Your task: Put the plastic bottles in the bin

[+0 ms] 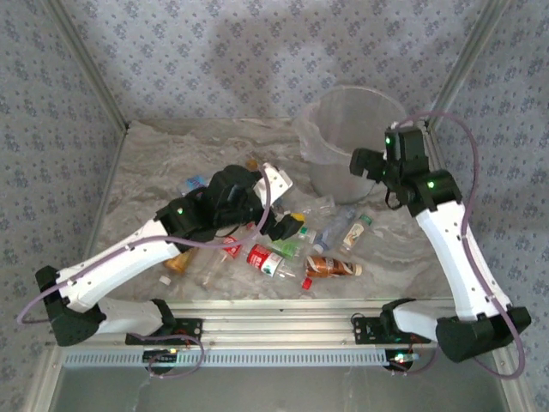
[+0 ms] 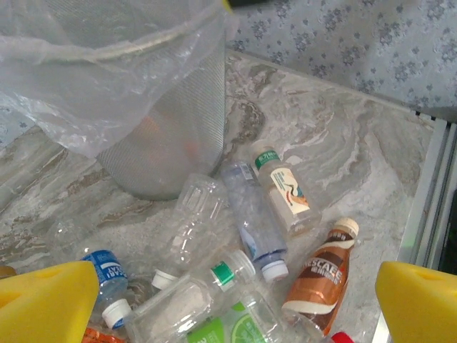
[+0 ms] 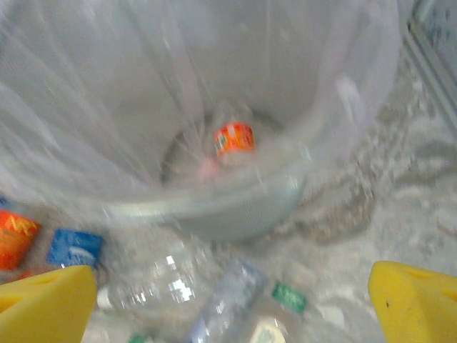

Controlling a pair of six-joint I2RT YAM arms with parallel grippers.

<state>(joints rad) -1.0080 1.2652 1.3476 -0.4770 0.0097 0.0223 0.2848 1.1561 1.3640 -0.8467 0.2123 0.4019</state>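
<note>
Hovering open over the bottles (image 1: 292, 249) at bench (image 1: 163, 163) centre, the left pincer (image 1: 287, 225) should close crosswise on one lying clear; the right pincer (image 1: 364, 163) hangs open, empty, by the bin (image 1: 330, 176) at one o'clock.

Robot test cell, lab-type rig. Marble-print table (image 1: 163, 163) with patterned backdrop (image 1: 214, 51) walls behind it and on both sides, aluminium frame posts (image 1: 90, 62) at its far corners, slotted extrusion rail (image 1: 283, 330) along its near edge.

Plastic bottles (image 2: 251, 223) lie scattered nr upright bag-lined bin (image 1: 330, 176), one orange-label btl (image 3: 233, 138) inside.
</note>
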